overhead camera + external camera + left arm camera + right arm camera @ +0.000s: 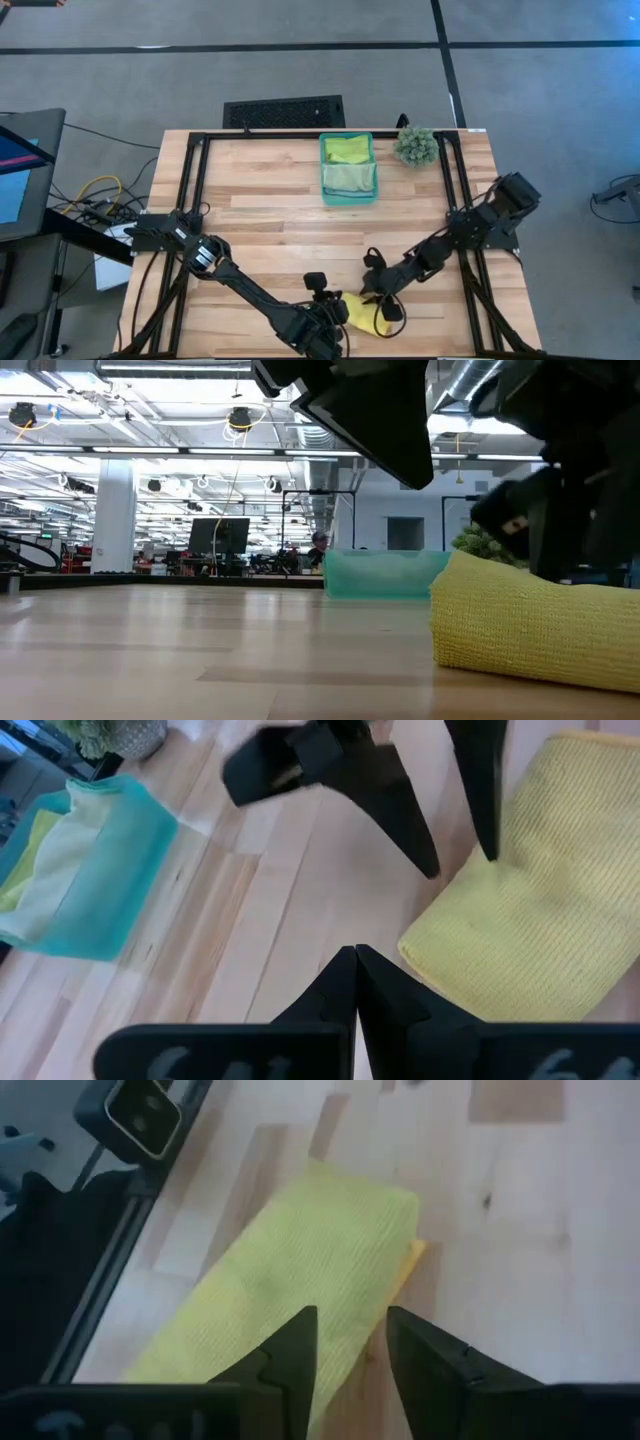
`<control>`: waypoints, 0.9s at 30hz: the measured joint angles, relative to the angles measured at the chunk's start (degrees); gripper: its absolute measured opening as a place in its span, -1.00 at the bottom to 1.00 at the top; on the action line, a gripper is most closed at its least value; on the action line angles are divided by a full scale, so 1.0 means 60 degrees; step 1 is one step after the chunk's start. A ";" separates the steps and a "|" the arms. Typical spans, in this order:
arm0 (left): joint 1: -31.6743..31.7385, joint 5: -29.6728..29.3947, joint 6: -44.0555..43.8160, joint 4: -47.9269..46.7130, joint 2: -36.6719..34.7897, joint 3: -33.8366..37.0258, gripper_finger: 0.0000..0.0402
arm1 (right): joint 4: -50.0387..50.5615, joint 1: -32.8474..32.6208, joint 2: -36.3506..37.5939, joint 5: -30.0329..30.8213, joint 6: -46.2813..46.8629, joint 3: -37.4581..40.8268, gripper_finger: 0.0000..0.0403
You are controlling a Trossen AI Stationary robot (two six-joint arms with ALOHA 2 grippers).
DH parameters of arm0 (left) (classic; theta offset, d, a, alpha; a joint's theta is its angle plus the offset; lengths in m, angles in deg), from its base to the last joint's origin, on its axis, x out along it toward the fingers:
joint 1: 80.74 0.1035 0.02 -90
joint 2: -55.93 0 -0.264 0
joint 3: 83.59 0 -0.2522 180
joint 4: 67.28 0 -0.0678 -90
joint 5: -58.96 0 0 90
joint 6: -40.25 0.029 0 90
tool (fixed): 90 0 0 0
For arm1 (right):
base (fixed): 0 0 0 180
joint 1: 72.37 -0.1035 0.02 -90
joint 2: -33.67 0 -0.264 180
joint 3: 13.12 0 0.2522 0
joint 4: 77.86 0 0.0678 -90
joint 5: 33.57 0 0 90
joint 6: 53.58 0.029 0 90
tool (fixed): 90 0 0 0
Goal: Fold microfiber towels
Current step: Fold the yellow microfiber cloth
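A yellow towel point(365, 315) lies folded, in more than one layer, flat on the table near its front edge; it also shows in the low view point(530, 630). My right gripper point(350, 1345) is open and points down over the towel's edge, one finger over the cloth and one beside it. My left gripper point(355, 960) is shut and stands low, just left of the towel point(530, 920). A lime green towel point(347, 150) and a pale green towel point(348, 180) lie in the teal bin point(325, 170). The light blue towel is not in view. My right gripper has one fingertip point(488, 845) at the folded towel's edge point(500, 870), coming from above; I cannot tell whether it touches the cloth. The towel lies flat on the table.
The teal bin stands at the far middle of the table, with a small spiky green plant point(415, 146) to its right. Bare wood spreads between the bin and the towel. The table's front edge is close to both grippers.
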 joint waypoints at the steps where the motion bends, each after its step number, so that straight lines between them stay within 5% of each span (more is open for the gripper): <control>1: 0.0000 0.0001 0.0000 -0.0001 0.0000 0.0000 -1.00 | 0.0273 -0.0002 0.0134 0.0069 -0.0005 -0.0073 -0.26; 5: 0.0003 0.0523 -0.0113 0.0007 0.0000 0.0000 -1.00 | 0.0675 -0.0368 0.0531 -0.0049 0.0089 -0.0212 -0.34; 12: 0.0007 0.1518 -0.0211 0.0046 0.0000 0.0000 -1.00 | 0.0700 -0.1385 0.0242 -0.2385 -0.0545 -0.0209 -0.46; 22: 0.0015 0.2535 0.0876 0.1281 0.0007 0.0000 -1.00 | 0.3181 -0.0924 0.0238 -0.1683 -0.1617 -0.0230 -0.57; 27: -0.0022 0.2539 0.1100 0.1515 0.0009 0.0000 -1.00 | 0.5148 -0.0592 0.1054 0.0244 -0.1228 -0.0203 -0.58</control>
